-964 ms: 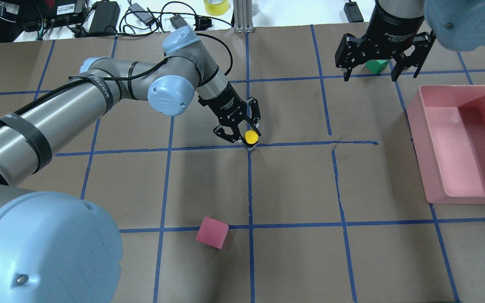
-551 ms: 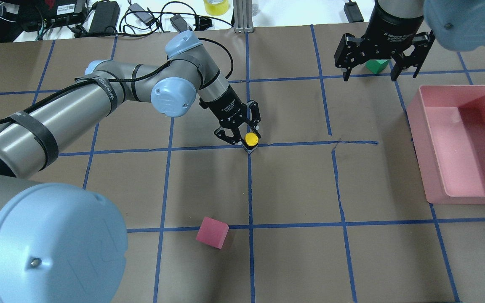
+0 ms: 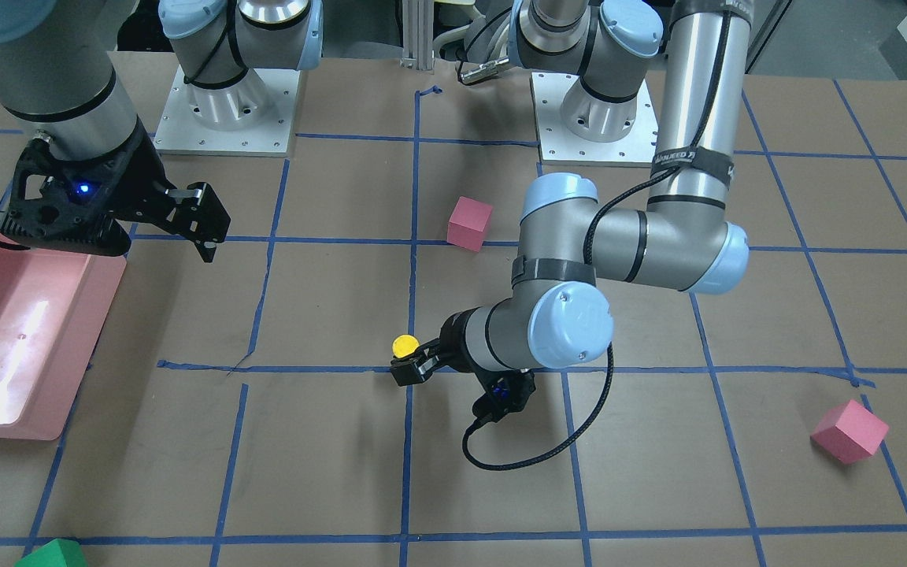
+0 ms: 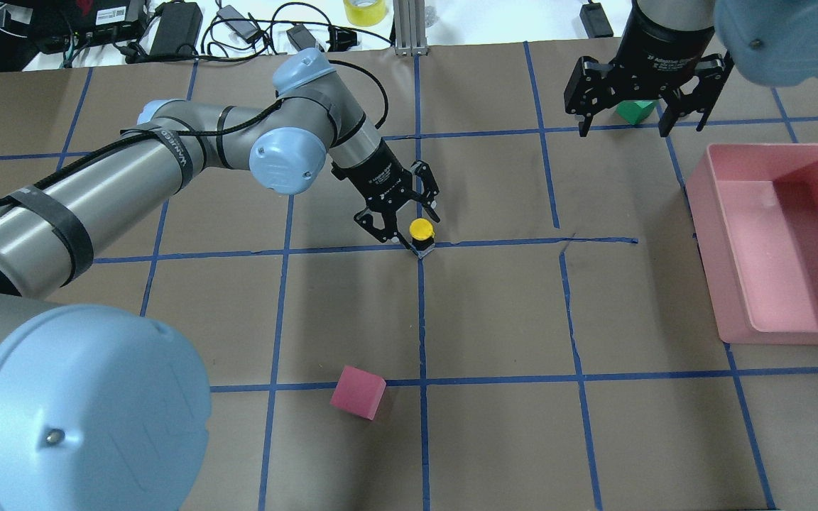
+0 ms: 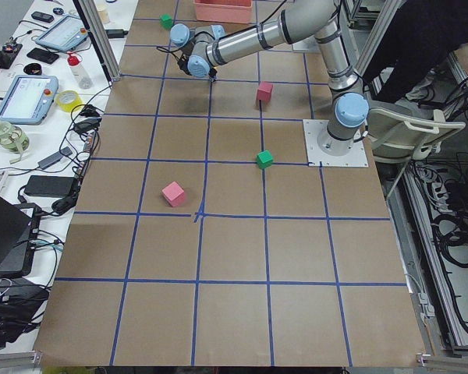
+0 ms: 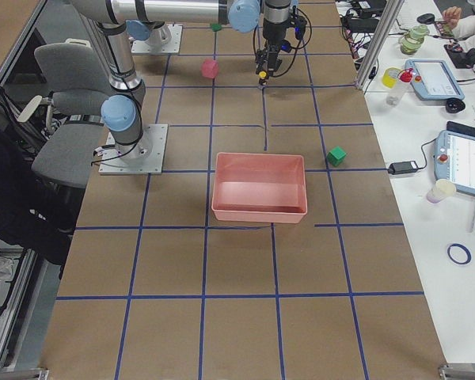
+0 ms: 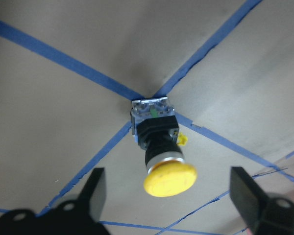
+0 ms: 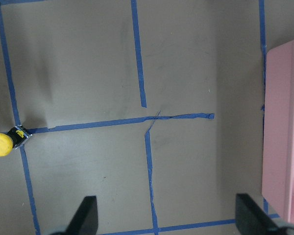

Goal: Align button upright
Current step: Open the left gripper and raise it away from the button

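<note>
The button [image 4: 421, 230] has a yellow cap and a black-grey base. It stands on its base, cap up, on a blue tape crossing mid-table. My left gripper [image 4: 416, 227] is open, low over the table, with a finger on either side of the button and not touching it. The left wrist view shows the button [image 7: 161, 147] free between the spread fingers [image 7: 95, 191]. It also shows in the front view [image 3: 405, 344] and the right wrist view [image 8: 2, 143]. My right gripper [image 4: 640, 121] is open and empty, high at the far right.
A pink bin [image 4: 718, 248] stands at the right edge. A pink cube [image 4: 358, 392] lies near the front centre, and another [image 3: 849, 431] far out on my left side. A green cube [image 4: 635, 111] sits under the right gripper. Cables and boxes line the far edge.
My left gripper was closed on the button and has now opened. The button stays standing on the tape crossing. The right arm has not moved.
</note>
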You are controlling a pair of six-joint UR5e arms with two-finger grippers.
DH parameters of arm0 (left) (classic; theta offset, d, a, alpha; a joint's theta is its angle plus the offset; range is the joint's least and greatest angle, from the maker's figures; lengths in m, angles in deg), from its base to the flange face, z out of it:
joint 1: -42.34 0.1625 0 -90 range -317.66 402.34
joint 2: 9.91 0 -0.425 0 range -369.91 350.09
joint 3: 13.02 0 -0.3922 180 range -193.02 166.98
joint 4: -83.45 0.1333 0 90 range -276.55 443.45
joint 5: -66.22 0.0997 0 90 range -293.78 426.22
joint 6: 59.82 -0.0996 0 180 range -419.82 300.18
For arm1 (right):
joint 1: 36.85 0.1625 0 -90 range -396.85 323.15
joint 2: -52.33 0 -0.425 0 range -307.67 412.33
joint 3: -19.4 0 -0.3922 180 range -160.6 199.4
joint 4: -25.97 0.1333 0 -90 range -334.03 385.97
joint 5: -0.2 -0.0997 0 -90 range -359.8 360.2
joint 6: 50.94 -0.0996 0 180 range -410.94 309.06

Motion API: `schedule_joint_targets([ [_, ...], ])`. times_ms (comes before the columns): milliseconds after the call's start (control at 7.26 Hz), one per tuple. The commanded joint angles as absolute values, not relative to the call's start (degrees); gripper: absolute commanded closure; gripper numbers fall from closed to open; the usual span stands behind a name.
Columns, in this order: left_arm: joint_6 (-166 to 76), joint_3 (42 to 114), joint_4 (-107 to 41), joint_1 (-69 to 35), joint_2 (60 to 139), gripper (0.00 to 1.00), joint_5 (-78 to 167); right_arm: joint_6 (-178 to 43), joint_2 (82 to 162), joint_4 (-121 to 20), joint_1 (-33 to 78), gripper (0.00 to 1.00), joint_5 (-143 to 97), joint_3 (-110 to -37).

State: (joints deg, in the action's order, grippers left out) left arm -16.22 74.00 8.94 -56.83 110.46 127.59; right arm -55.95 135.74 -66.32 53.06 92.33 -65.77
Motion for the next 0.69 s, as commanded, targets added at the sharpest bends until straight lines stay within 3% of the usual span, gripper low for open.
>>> schedule_joint_targets([
  [0,-16.3,74.0,7.1,-57.0,103.3,0.00,130.7,-55.9,135.7,-66.3,53.1,0.00,92.3,-65.8],
  [551,-45.0,74.6,-1.3,-56.8,89.3,0.00,150.0,-55.7,135.7,-66.1,53.1,0.00,92.2,-65.8],
])
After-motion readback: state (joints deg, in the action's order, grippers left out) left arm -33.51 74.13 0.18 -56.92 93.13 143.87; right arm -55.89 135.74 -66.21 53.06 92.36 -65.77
